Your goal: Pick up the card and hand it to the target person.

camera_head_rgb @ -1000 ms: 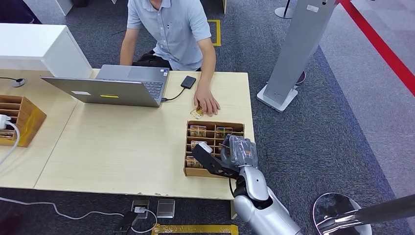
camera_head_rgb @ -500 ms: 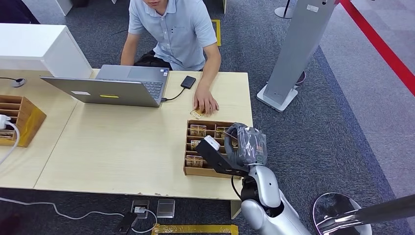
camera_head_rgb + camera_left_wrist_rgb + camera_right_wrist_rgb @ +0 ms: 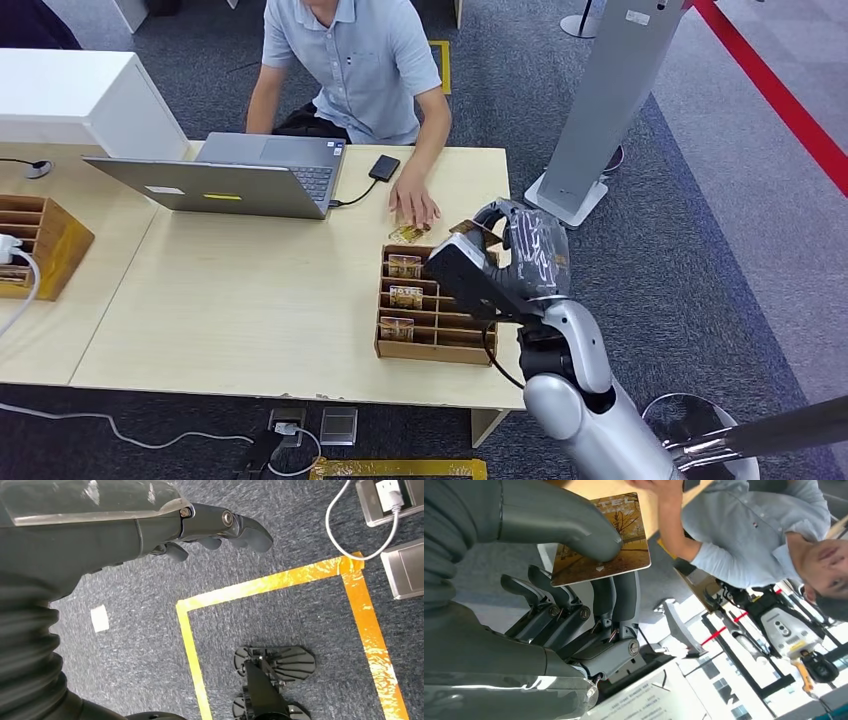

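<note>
Right hand (image 3: 520, 262) pinching glossy autumn-print card (image 3: 601, 540) between thumb and fingers, above wooden slotted box (image 3: 400, 345) — thin grip, may slip. Seated person's hand (image 3: 413, 208) flat on table, handover unready.

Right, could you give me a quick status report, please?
Right hand pinches the card above the wooden tray. Left hand hangs empty. Person's hand rests on the table, path open.

On my table (image 3: 250, 300) an open laptop (image 3: 230, 175) sits far left, a small black device (image 3: 384, 167) cabled just right of it. A wooden sorter box (image 3: 40, 240) stands at the left edge. A grey pillar stand (image 3: 600, 110) rises right of the table.
</note>
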Controlling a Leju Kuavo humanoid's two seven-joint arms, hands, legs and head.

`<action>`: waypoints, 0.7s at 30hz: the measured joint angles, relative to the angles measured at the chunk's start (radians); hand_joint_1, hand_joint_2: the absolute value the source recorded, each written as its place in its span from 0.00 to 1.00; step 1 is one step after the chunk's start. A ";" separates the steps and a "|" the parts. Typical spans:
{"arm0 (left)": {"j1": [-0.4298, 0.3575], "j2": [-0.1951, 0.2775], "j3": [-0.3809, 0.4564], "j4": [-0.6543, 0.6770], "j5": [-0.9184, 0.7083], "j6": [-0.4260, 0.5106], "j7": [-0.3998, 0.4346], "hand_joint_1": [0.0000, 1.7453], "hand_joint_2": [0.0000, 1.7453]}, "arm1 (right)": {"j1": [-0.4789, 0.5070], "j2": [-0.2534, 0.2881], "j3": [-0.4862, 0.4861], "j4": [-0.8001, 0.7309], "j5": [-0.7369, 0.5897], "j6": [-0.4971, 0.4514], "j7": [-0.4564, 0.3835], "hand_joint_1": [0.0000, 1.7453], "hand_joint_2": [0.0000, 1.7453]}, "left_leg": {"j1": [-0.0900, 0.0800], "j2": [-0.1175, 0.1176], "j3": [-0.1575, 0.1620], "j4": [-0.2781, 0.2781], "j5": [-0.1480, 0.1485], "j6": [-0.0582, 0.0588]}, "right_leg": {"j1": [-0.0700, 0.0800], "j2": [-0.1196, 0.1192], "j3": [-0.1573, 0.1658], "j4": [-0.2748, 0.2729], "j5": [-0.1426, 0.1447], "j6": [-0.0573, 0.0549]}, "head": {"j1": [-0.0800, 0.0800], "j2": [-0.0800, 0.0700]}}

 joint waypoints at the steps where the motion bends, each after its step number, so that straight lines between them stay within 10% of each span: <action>1: -0.004 0.000 0.000 0.000 -0.004 0.000 0.006 0.00 1.00 | -0.032 0.004 0.000 0.038 -0.013 -0.004 -0.018 1.00 1.00 | 0.000 0.000 0.000 0.000 0.000 0.000 | 0.000 0.000 0.000 0.000 0.000 0.000 | 0.000 0.000; 17: -0.030 -0.003 -0.005 -0.005 -0.033 -0.017 0.044 0.00 1.00 | -0.350 0.214 0.023 0.728 -0.109 -0.023 -0.188 1.00 1.00 | 0.000 -0.001 -0.002 0.000 0.001 0.000 | 0.000 -0.001 -0.002 0.001 0.001 -0.001 | 0.001 0.000; 21: -0.026 -0.004 -0.004 -0.005 -0.023 -0.024 0.019 0.00 1.00 | -0.368 0.268 0.040 0.828 -0.101 -0.025 -0.210 0.00 1.00 | 0.000 0.000 -0.002 0.000 0.001 0.000 | 0.000 -0.001 -0.002 0.001 0.001 -0.001 | 0.001 0.000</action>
